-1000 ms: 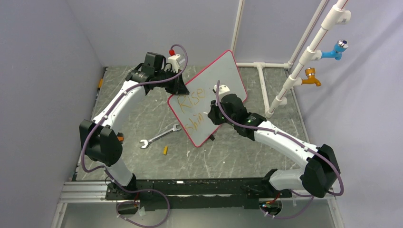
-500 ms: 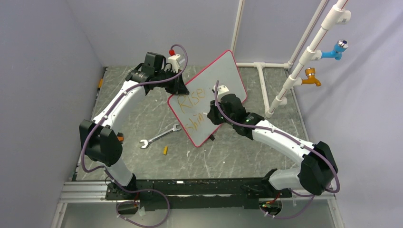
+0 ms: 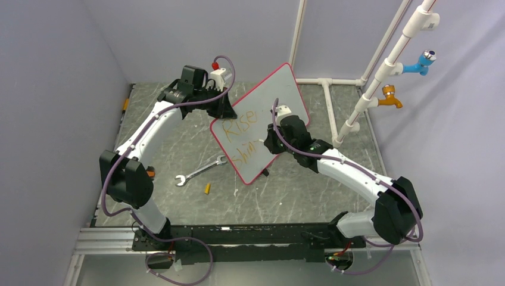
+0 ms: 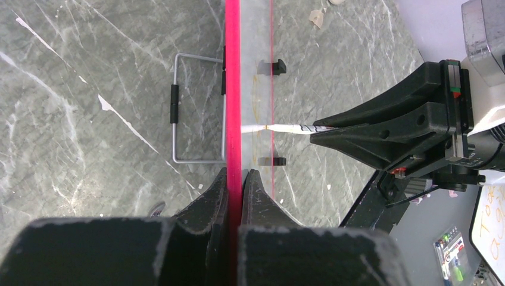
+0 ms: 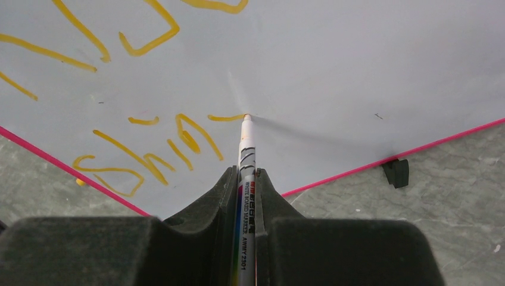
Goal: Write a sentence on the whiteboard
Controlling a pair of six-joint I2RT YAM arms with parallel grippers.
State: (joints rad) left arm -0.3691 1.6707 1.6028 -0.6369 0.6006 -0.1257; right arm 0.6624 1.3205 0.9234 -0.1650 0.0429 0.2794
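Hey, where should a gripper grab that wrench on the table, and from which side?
Probably take the wrench by the middle of its shank, coming straight down from above, fingers across it. It lies flat on the table, and its heads are wider.

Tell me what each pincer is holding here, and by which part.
The left pincer clamps the whiteboard by its pink rim. The right pincer holds a marker by its barrel, tip touching the board.
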